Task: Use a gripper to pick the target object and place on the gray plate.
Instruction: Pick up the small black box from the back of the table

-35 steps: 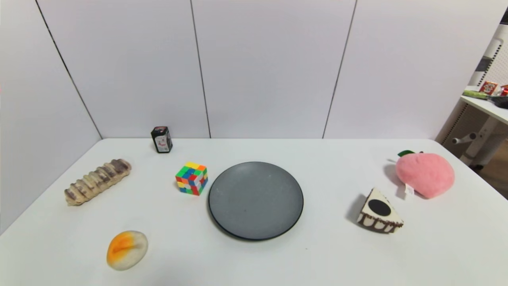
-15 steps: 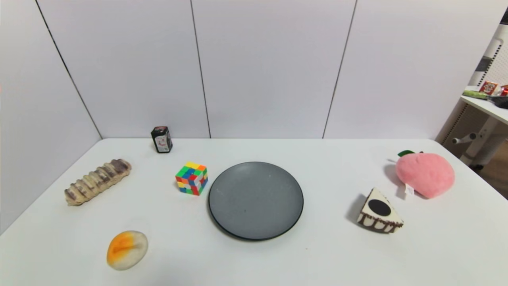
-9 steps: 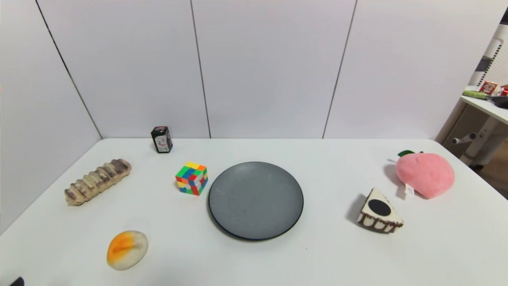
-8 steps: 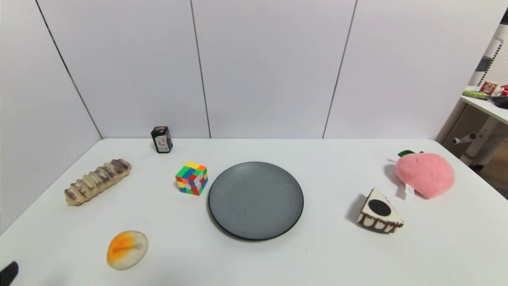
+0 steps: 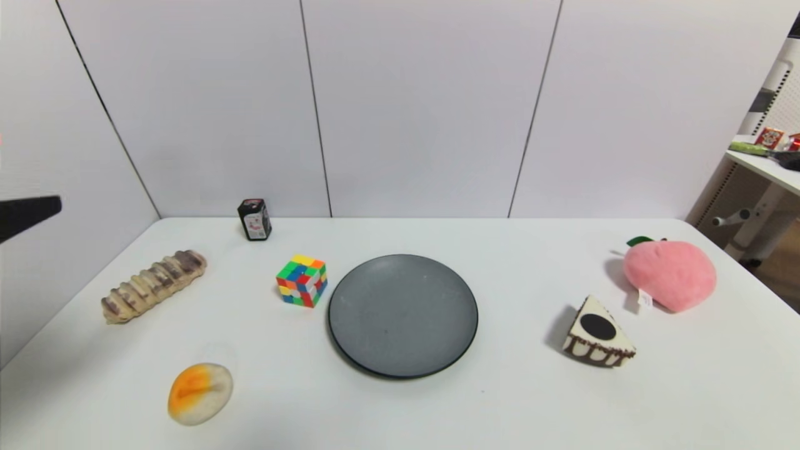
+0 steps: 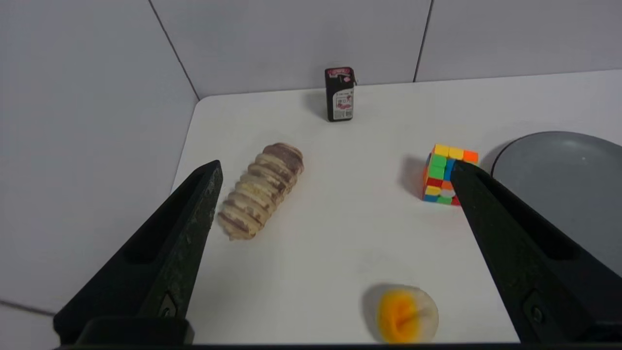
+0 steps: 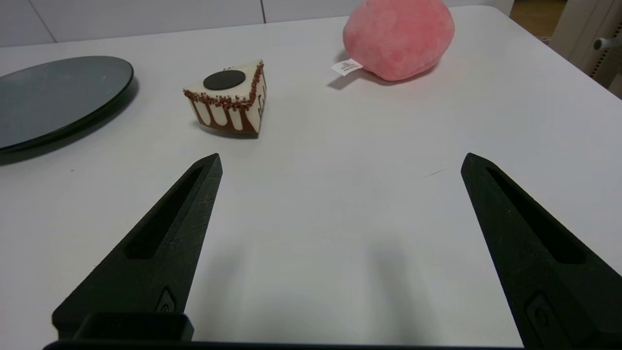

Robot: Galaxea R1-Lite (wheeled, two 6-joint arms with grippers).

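The target object, a small upright black box (image 5: 254, 219) with red and white label marks, stands at the table's far left by the wall; it also shows in the left wrist view (image 6: 339, 94). The gray plate (image 5: 403, 315) lies in the middle of the table and is bare. My left gripper (image 6: 336, 163) is open and empty, raised over the table's near left, well short of the box. One of its fingers (image 5: 28, 215) shows at the left edge of the head view. My right gripper (image 7: 342, 155) is open and empty, low over the table's near right, out of the head view.
A multicoloured puzzle cube (image 5: 302, 280) sits just left of the plate. A striped bread roll (image 5: 153, 285) and an orange-and-white egg toy (image 5: 200, 394) lie on the left. A cake slice (image 5: 598, 333) and a pink plush peach (image 5: 670, 274) lie on the right.
My left gripper has come into the head view at the bottom left corner and risen quickly along the left edge. Nothing on the table has moved.
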